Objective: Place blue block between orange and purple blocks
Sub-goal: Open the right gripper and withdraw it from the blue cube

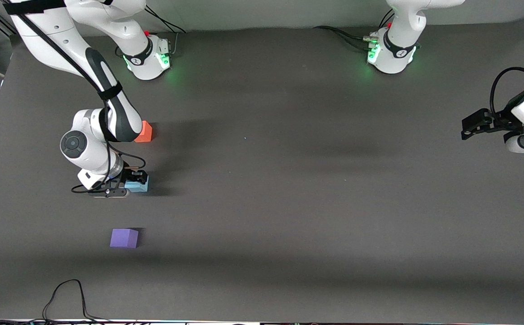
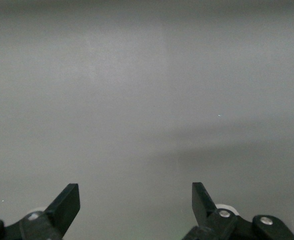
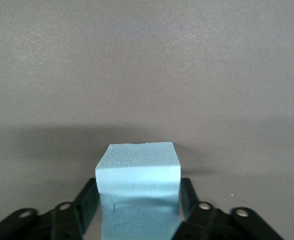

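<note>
**Blue block** (image 1: 137, 185) (image 3: 137, 170): a pale sky-blue foam cube, low at the dark grey worktop (image 1: 289, 189) toward the right arm's end. Clock directions take twelve o'clock as pointing toward the robots' bases.

**Neighbours.** The orange block (image 1: 144, 132) lies at about twelve o'clock from the blue cube, partly hidden by the right arm's forearm. The purple block (image 1: 124, 238) lies at about six o'clock, a little toward seven. The three cubes form a rough column with the blue one in the middle, well apart from both others.

**Right end effector** (image 1: 132, 184) (image 3: 138, 200): lowered around the blue block, which fills the space between its jaws in the right wrist view. Whether it grips the cube or merely brackets it cannot be told. The foam's lower face looks slightly pinched and creased.

**Left end effector** (image 1: 469, 128) (image 2: 136, 200): waiting over the worktop's three o'clock edge, jaws spread wide with only bare surface between them.
</note>
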Robot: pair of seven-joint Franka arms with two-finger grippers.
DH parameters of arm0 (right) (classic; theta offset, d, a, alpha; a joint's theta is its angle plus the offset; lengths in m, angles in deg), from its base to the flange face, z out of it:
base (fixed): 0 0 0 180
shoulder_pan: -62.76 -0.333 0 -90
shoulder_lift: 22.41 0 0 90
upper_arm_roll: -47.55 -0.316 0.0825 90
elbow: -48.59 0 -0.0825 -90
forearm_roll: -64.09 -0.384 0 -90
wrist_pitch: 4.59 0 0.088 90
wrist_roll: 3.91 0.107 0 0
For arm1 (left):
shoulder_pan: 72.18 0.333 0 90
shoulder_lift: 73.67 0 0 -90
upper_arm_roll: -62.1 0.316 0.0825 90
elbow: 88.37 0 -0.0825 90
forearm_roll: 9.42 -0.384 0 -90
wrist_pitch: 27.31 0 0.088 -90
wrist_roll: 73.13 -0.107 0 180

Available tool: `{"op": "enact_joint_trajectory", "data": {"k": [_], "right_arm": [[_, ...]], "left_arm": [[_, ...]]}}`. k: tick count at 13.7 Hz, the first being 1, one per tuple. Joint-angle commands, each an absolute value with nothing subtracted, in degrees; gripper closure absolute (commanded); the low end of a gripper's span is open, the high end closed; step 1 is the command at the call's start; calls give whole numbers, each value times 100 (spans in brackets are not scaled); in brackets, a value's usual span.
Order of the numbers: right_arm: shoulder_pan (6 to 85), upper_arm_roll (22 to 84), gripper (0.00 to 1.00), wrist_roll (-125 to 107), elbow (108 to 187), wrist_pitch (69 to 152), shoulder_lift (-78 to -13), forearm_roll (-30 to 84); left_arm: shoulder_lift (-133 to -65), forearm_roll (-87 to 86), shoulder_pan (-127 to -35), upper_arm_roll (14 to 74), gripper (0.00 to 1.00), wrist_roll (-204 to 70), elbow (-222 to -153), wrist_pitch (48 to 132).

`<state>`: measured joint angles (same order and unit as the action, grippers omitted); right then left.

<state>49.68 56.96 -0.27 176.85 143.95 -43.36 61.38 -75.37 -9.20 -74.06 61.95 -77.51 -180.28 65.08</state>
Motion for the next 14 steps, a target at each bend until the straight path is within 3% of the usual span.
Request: {"op": "enact_joint_trajectory", "data": {"k": [1,5,9,14], "right_arm": [[4940,5739,0,-110,17727,14351,-4045,6014],[4940,5836,0,-197,17700,13614,-3027,6014],[4931,5827,0,-198,17455,12183,-1849,6118],[4922,5819,0,-302,16050,9844,-1355,6541]], "left_arm": [[-7481,-986,-7411,6175,0,-7673,-18101,6577],[-7464,-977,-7420,6166,0,-7673,-18101,6568],[-7463,-968,-7429,6166,0,-7673,-18101,6577],[-7463,-959,-7429,6166,0,-7664,-18101,6577]]}}
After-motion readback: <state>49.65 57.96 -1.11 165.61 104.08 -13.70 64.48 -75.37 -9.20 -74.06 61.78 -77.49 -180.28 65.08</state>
